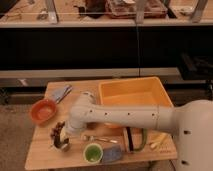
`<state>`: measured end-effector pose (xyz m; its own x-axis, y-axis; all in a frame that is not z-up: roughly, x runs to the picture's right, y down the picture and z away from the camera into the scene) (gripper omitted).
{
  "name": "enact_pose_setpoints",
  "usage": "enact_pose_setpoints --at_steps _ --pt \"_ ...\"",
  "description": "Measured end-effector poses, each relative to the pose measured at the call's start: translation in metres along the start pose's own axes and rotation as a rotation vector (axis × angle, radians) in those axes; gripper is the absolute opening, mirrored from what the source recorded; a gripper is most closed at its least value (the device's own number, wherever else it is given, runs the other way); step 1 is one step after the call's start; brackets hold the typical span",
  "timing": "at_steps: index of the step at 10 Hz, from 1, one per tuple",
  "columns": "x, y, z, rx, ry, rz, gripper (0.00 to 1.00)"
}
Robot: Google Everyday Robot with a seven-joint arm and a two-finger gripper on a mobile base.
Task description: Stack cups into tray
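1. The green cup (92,152) is small, round and bright green. It stands upright, mouth up, near the front edge of the table (40,155).
2. The grey cup (64,146) is duller and a little smaller, with a dark inside. It sits left of the green cup, partly hidden.
3. The tray (131,82) is a large yellow-orange bin with tall walls, at the table's back right, well apart from both cups.
4. The gripper (60,135) hangs at the front left, directly over the grey cup. I cannot tell if it is released or grasping.
5. A blue-grey cloth (113,154) lies just beside the green cup.
6. A red bowl (43,111) sits at the left edge.
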<state>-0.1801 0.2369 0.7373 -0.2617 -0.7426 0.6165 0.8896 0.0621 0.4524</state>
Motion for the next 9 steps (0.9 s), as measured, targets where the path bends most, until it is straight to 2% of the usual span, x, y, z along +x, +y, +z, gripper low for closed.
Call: enact_pose_setpoints --at_steps 2,4,5,7,8,9 --pt "0.0 0.003 0.003 -0.003 -0.003 0.003 0.53" --pt "-0.003 0.002 0.003 -0.002 -0.004 0.0 0.38" --pt "-0.005 0.001 0.002 0.001 -0.005 0.0 0.26" --pt "-0.007 -0.001 -0.001 0.006 -0.007 -0.004 0.09" --pt "-0.008 -0.002 -0.003 0.009 -0.007 -0.006 0.02" --pt "-0.009 -0.003 -0.007 0.009 -0.009 -0.007 0.0"
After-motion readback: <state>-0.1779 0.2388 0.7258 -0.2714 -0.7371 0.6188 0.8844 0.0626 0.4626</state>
